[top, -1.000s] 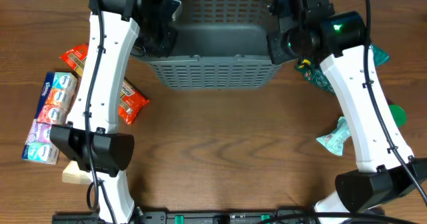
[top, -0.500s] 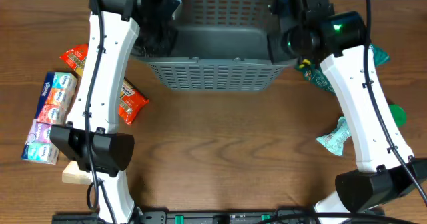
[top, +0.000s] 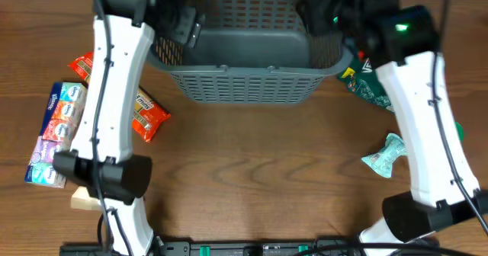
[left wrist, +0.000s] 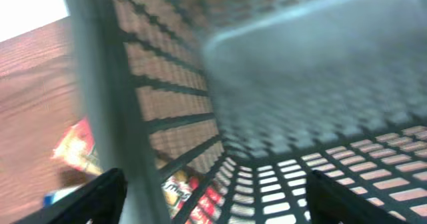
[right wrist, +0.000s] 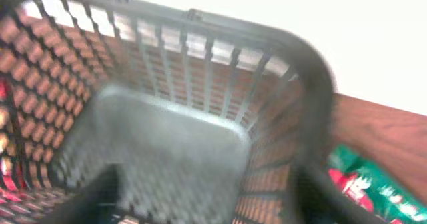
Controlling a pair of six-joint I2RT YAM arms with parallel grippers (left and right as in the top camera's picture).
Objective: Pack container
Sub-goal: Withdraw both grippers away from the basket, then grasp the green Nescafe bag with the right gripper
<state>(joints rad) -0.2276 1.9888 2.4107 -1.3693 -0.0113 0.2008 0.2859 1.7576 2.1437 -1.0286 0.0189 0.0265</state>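
The container (top: pixel 244 73), a large grey slotted basket, stands at the far middle of the table with nothing in it. My left gripper (top: pixel 180 26) is at its left wall and my right gripper (top: pixel 326 26) at its right wall. In the left wrist view the left gripper (left wrist: pixel 227 197) is open, and the container's wall (left wrist: pixel 117 117) runs between the fingers, close to the left finger. The blurred right wrist view shows the right gripper (right wrist: pixel 210 197) open too, with the container's wall (right wrist: pixel 313 117) near its right finger.
Left of the container lie an orange-red packet (top: pixel 149 113), a tissue multipack (top: pixel 55 134) and a pale block (top: pixel 82 199). On the right lie a green packet (top: pixel 374 88) and a teal wrapped packet (top: pixel 383 155).
Both grippers, shut on the container's side walls before, now stand open. Both arms have shifted a little toward the far edge. The container stays in about the same place.
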